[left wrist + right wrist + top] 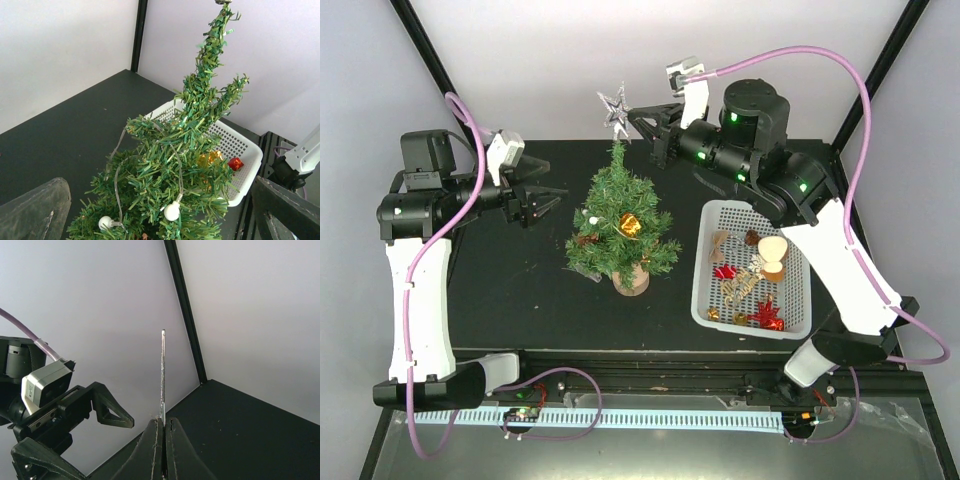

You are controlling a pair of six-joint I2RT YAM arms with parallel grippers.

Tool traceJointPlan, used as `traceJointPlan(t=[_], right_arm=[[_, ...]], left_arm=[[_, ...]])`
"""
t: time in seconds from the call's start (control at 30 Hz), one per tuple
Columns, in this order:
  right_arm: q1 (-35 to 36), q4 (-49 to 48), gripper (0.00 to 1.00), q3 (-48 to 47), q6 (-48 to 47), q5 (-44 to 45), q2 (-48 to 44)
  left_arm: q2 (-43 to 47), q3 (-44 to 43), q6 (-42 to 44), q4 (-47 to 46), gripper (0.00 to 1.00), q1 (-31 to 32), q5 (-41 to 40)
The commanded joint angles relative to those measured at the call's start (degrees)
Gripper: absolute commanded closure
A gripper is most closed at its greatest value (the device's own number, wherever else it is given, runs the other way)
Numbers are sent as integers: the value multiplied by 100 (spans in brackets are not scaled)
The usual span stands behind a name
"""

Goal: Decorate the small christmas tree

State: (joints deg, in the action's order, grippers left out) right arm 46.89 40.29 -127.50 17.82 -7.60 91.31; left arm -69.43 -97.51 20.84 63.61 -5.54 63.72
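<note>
The small christmas tree (620, 225) stands mid-table on its round wood base (631, 281). It carries a gold ornament (630, 224) and a string of white bulbs (171, 211). My right gripper (634, 118) is shut on a silver star (615, 110) and holds it just above the tree's tip. In the right wrist view the star (162, 370) shows edge-on, rising from the closed gripper (162, 421). My left gripper (548, 203) is open and empty, just left of the tree. In the left wrist view the tree (185, 165) fills the space between its fingers (35, 210).
A white basket (705, 300) stands right of the tree, holding red bows, gold pieces and wooden ornaments. It also shows in the left wrist view (247, 155) behind the tree. The black frame posts rise at the back corners. My left gripper (100, 410) shows in the right wrist view.
</note>
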Motion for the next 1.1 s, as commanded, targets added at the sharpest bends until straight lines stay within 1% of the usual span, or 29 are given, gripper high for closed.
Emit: traceJointPlan(t=[0.0,0.4,0.73,1.07], right_arm=[[9,32,99,79,-92,117,-202],[19,94,99,4,-85,125,-195],[16,-62,99,92,28,56,-206],[17,18,99,-100,67,-23,-117]], left_arm=[[33,13,40,19,1,7,149],[52,77,32,2,1,9,193],[69,119,68,21,1,7,189],[61,122,100,72,1,3,206]])
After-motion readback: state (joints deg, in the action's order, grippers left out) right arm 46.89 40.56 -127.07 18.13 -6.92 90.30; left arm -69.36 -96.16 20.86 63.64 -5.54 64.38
